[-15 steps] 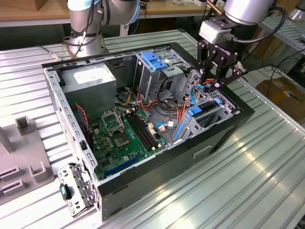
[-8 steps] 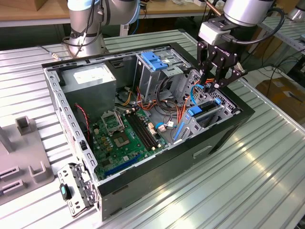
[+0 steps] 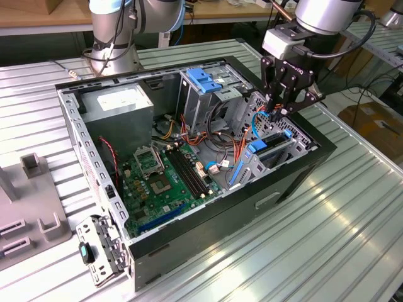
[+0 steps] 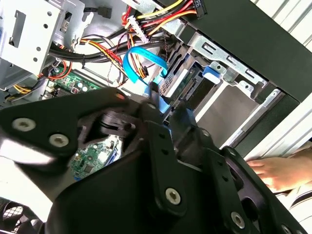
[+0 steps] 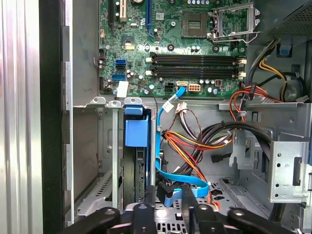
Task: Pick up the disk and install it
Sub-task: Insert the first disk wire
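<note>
The disk (image 3: 275, 150) stands on edge inside the drive bay at the end of the open computer case (image 3: 296, 182) toward the exterior view's right, with blue rails along its sides. In the second wrist view the disk (image 4: 187, 85) shows its circuit-board side; in the first wrist view the disk (image 5: 140, 168) is seen edge-on under a blue tab. My gripper (image 3: 275, 113) hangs just above the disk's connector end. The gripper (image 4: 165, 109) (image 5: 165, 207) has its fingers drawn close around the black plug of a blue data cable (image 5: 181, 179).
Red, yellow and orange wire bundles (image 5: 195, 141) cross the case beside the bay. The motherboard (image 3: 164, 176), a grey power-supply box (image 3: 119, 104) and a metal cage with a blue latch (image 3: 204, 78) share the case. A person's hand (image 4: 280, 170) rests outside the case wall.
</note>
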`<state>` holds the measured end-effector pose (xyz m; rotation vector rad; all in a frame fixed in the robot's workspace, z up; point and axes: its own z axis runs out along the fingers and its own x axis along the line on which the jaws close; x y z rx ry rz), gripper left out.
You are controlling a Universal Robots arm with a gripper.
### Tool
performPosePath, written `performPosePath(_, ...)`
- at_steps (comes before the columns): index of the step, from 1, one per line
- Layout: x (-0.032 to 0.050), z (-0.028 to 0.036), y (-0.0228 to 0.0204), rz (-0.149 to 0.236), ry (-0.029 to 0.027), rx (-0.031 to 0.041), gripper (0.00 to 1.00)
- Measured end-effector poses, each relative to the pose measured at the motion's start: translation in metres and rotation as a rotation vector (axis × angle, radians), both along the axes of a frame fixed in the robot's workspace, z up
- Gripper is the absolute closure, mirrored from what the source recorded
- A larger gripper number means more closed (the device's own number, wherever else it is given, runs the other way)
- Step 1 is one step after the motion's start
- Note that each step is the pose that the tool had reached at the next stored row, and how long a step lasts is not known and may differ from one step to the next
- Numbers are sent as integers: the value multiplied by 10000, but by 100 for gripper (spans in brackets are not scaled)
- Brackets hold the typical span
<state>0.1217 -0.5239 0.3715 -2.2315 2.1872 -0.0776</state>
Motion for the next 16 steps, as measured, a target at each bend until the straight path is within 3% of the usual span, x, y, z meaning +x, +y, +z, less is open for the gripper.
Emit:
performPosePath(4,0,0,0,0,0,0,84)
performPosePath(11,0,-1,0,0,0,0,84)
performPosePath(16,-8,-8,-48,16,-3,1,84)
